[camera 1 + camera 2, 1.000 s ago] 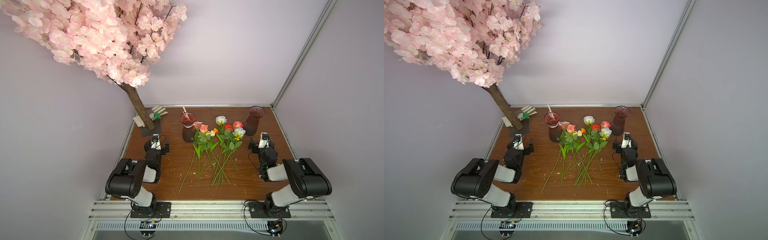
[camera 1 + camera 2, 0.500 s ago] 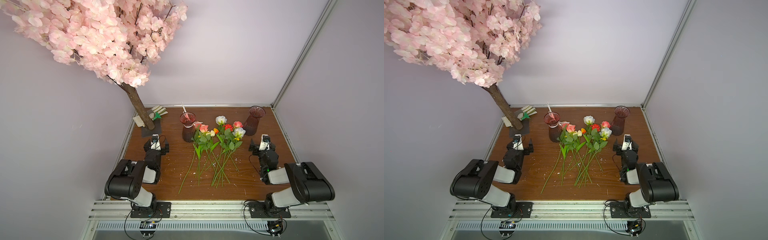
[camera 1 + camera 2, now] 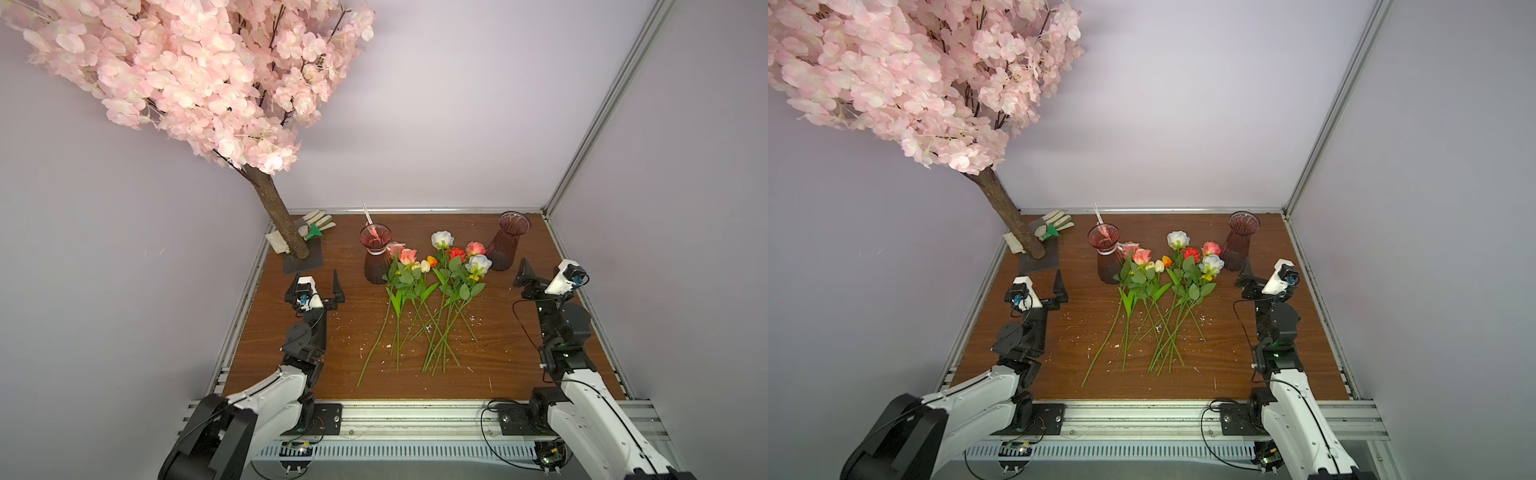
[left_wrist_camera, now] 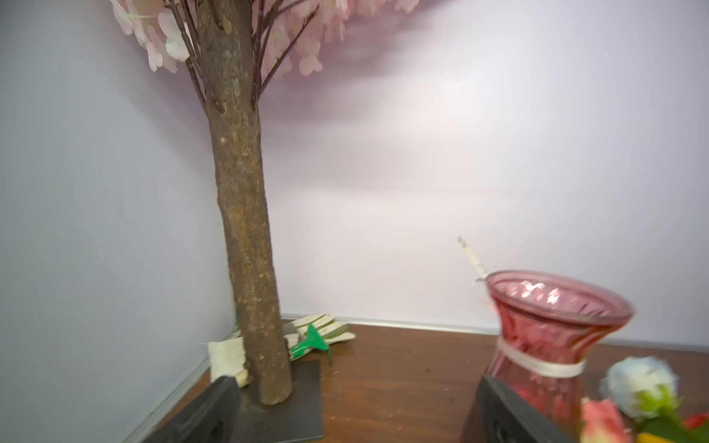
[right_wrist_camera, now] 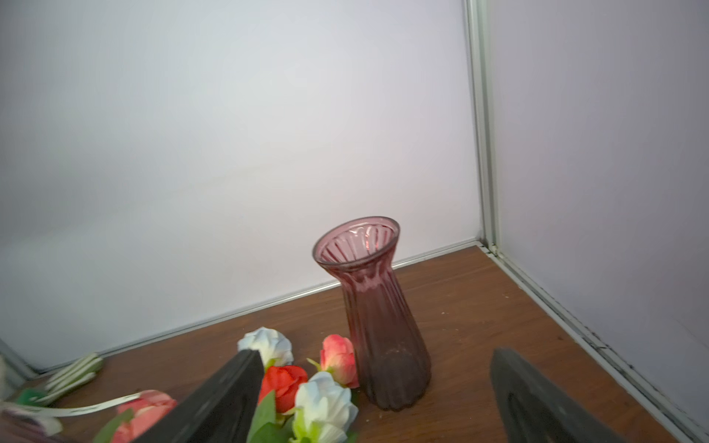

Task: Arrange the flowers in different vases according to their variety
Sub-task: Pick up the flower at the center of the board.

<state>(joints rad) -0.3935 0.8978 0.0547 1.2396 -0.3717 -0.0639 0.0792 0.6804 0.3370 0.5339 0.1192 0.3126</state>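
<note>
**A:** Where are the flowers?

**B:** The long green-stemmed artificial flowers [image 3: 432, 291] lie in a loose fan on the brown wood-grain desk [image 3: 519, 357]. Their heads point at the back wall and the stems cross each other nearer the robot. I can see coral, red and white roses, with small cream and orange buds among them.

**A:** And the vases?

**B:** Both stand upright near the back. The dark reddish-purple ribbed glass vase with a pale ribbon at its neck [image 3: 376, 257] is just beside the coral heads at the fan's left edge, and a thin pale stick leans out of its mouth. The plain dark reddish-purple ribbed glass vase [image 3: 505, 245] stands at the right edge, with a coral rose just beside its foot. Neither holds a flower.

**A:** The pincers?

**B:** The left pincer [image 3: 319, 286] is spread wide and holds nothing. It is near the square base of the pink blossom tree with the brown trunk [image 3: 278, 216], where pale work gloves [image 3: 318, 220] lie. The right pincer [image 3: 540, 282] is also wide and empty, just to the right of the plain vase.
</note>
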